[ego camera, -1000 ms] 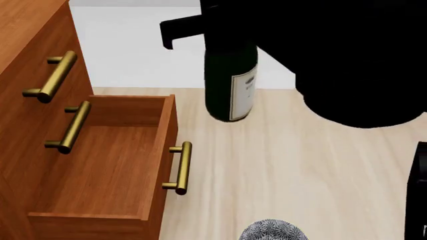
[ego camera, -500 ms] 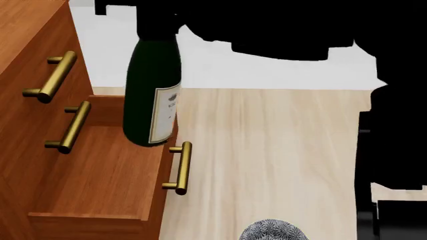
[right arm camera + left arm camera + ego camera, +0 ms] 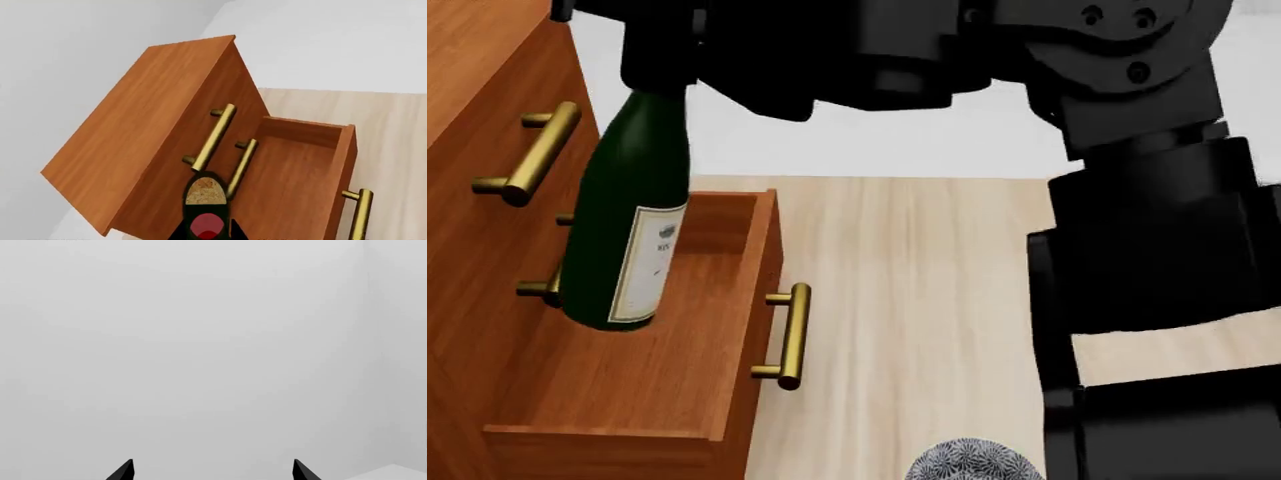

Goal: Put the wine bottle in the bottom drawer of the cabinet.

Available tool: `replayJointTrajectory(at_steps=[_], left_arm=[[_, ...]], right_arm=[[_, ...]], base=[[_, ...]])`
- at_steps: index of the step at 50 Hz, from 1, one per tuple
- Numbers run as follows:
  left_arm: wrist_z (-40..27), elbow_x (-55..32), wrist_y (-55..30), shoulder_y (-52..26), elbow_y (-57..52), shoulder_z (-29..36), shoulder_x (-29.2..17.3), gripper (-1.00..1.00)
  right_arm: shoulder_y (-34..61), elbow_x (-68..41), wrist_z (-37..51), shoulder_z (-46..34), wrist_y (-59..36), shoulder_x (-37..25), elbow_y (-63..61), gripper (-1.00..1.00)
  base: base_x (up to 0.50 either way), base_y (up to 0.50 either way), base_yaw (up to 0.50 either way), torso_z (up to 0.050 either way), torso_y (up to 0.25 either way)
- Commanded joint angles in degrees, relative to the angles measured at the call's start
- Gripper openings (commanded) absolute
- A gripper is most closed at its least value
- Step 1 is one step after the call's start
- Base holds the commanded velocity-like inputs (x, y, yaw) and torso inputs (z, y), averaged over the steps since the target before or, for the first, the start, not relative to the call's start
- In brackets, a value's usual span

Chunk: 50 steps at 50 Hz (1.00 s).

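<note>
Right gripper (image 3: 661, 60) clamps the bottle (image 3: 625, 225) by its neck, hanging tilted over the open bottom drawer (image 3: 641, 350) of the cabinet (image 3: 481, 60). Left gripper (image 3: 212, 472) shows only two tips set apart, probably open, facing a blank wall.

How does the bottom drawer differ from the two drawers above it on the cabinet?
The bottom drawer is pulled out and its inside shows, while the upper drawers are shut flush with the cabinet. The wine bottle hangs over the bottom drawer only. All three share reddish-brown wood and brass bar handles.
</note>
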<state>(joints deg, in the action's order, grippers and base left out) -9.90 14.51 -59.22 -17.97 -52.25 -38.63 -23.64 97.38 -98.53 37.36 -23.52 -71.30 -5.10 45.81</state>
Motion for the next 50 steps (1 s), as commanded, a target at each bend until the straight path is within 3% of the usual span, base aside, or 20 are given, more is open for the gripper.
replayJointTrajectory(at_steps=[1, 9, 16, 18, 20, 30, 32, 33, 36, 37, 40, 43, 44, 45, 49, 50], left_arm=[[0.21, -0.15, 0.25, -0.16, -0.02, -0.26, 0.22, 1.0], [0.21, -0.1, 0.54, -0.13, 0.04, -0.28, 0.34, 1.0], [0.31, -0.09, 0.39, -0.36, 0.13, -0.18, 0.25, 1.0], [-1.0, -1.33, 8.6, 3.63, 2.74, -2.6, 4.51, 1.0], [0.13, -0.27, 1.14, 0.04, 0.36, -0.54, 0.66, 1.0], [0.3, -0.08, 0.39, -0.35, 0.02, -0.36, 0.39, 1.0], [-0.92, -1.31, 8.37, 3.49, 2.55, -2.68, 4.49, 1.0], [-0.08, -0.56, 2.98, 0.91, 0.86, -1.21, 1.67, 1.0], [0.17, -0.06, 0.58, -0.2, 0.05, -0.16, 0.37, 1.0], [-0.68, -0.9, 6.08, 2.52, 1.7, -1.83, 3.29, 1.0], [-1.12, -1.52, 9.32, 3.97, 2.85, -2.84, 4.88, 1.0], [0.19, -0.38, 0.89, -0.12, 0.1, -0.51, 0.55, 1.0], [-0.89, -1.44, 7.88, 3.33, 2.17, -2.51, 4.2, 1.0], [-1.06, -1.72, 9.34, 3.95, 2.72, -2.92, 4.85, 1.0], [-1.16, -1.86, 10.1, 4.26, 3.08, -3.05, 5.13, 1.0], [-0.6, -1.37, 6.67, 2.68, 1.84, -2.19, 3.43, 1.0]], right_arm=[[4.03, 8.25, -15.37, -5.0, 4.3, 3.15, 12.84, -1.0], [6.28, 8.65, -23.38, -12.77, 7.64, 5.06, 20.38, -1.0], [7.39, -4.12, -26.68, -29.92, 12.3, 5.08, 23.61, -1.0], [7.67, -7.87, -27.62, -34.76, 13.6, 5.08, 24.04, -1.0], [7.77, -11.3, -28.21, -39.34, 15.03, 5.08, 24.18, -1.0], [8.35, -26.77, -30.81, -58.23, 20.22, 5.09, 23.19, -1.0], [8.54, -29.05, -31.7, -61.22, 21.18, 5.09, 22.82, -1.0], [8.5, -30.09, -32.13, -62.59, 21.52, 5.09, 22.59, -1.0], [8.21, -32.55, -33.19, -66.27, 22.92, 5.09, 22.14, -1.0], [8.14, -33.25, -33.47, -67.25, 23.23, 5.09, 22.0, -1.0], [7.84, -34.9, -33.82, -69.47, 24.02, 5.09, 21.59, -1.0], [7.61, -35.21, -34.16, -70.94, 24.73, 5.09, 20.9, -1.0], [7.37, -35.2, -34.26, -71.17, 25.13, 5.09, 20.81, -1.0], [7.27, -35.53, -34.43, -71.25, 24.95, 5.09, 20.96, -1.0], [6.53, -35.43, -34.5, -71.68, 25.52, 5.1, 20.62, -1.0], [6.36, -35.49, -34.33, -71.65, 25.71, 5.1, 20.6, -1.0]], base=[[0.0, 0.0, 0.0, 0.0, 0.0], [0.0, 0.0, 0.0, 0.0, 0.0], [0.0, 0.0, 0.0, 0.0, 0.001], [0.0, 0.0, 0.0, 0.0, 0.0], [0.0, 0.0, 0.0, 0.0, 0.0], [0.0, 0.0, 0.0, 0.0, 0.0], [0.0, 0.0, 0.0, 0.0, 0.0], [0.0, 0.0, 0.0, 0.01, 0.0], [0.0, 0.0, 0.0, 0.0, 0.0], [0.0, 0.0, 0.0, 0.0, 0.0], [0.0, 0.0, 0.0, 0.0, 0.003], [0.0, 0.0, 0.0, 0.0, 0.0], [0.0, 0.0, 0.0, 0.0, 0.0], [0.0, 0.0, 0.0, 0.0, 0.0], [0.0, 0.0, 0.0, 0.0, 0.0], [0.0, 0.0, 0.0, 0.0, 0.0]])
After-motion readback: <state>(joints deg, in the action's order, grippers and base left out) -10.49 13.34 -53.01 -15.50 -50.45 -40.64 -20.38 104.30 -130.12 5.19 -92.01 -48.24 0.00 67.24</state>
